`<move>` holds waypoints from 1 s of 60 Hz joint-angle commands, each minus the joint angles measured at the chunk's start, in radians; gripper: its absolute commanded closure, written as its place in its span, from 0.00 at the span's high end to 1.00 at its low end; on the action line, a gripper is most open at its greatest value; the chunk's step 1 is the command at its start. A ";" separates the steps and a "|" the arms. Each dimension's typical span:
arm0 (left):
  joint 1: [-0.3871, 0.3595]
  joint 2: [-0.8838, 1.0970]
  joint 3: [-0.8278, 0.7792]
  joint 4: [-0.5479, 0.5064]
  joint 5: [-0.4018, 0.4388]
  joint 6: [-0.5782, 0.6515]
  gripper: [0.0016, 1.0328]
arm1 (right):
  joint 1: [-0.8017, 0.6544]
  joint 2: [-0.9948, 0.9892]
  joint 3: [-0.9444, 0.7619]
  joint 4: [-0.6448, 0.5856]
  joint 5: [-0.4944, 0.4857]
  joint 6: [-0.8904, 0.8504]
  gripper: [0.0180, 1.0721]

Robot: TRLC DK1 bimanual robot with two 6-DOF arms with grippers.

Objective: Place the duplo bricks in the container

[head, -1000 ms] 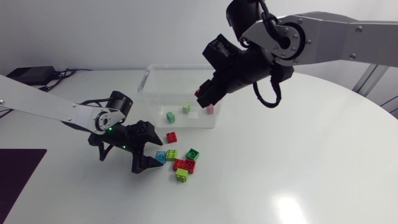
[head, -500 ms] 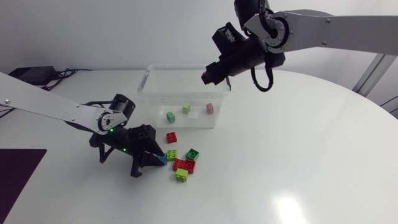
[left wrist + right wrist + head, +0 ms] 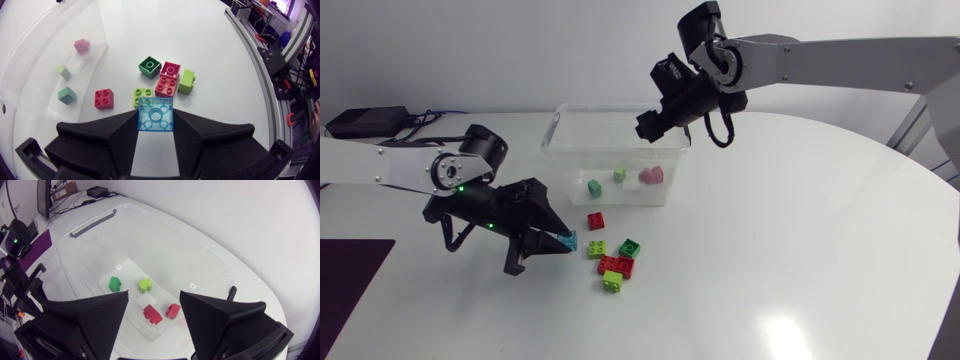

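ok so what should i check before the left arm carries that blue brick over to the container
1. Grip: blue brick clamped from both sides in the left end effector: ok.
2. Brick lifted clear of the table: cannot tell.
3. Right end effector open and empty: ok.
4. Space above the container free: not ok, the right end effector hangs over it.
5. Room inside the container: ok, only a few bricks on its floor.

Left arm (image 3: pixel 395 172): lay near the container (image 3: pixel 556 135), jaws gripped a blue brick (image 3: pixel 156 114).
Right arm (image 3: pixel 840 50): hung over the container, jaws apart.
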 commanded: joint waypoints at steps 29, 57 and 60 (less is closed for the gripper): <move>0.002 -0.176 0.317 -0.113 0.066 -0.133 0.26 | 0.018 -0.295 -0.249 0.005 -0.008 -0.027 0.93; 0.008 0.177 0.625 0.083 0.040 -0.311 0.27 | 0.128 -0.420 -0.562 0.008 -0.011 -0.050 0.93; 0.006 0.212 0.660 0.089 0.031 -0.323 0.27 | 0.141 -0.419 -0.581 0.009 -0.009 -0.050 0.93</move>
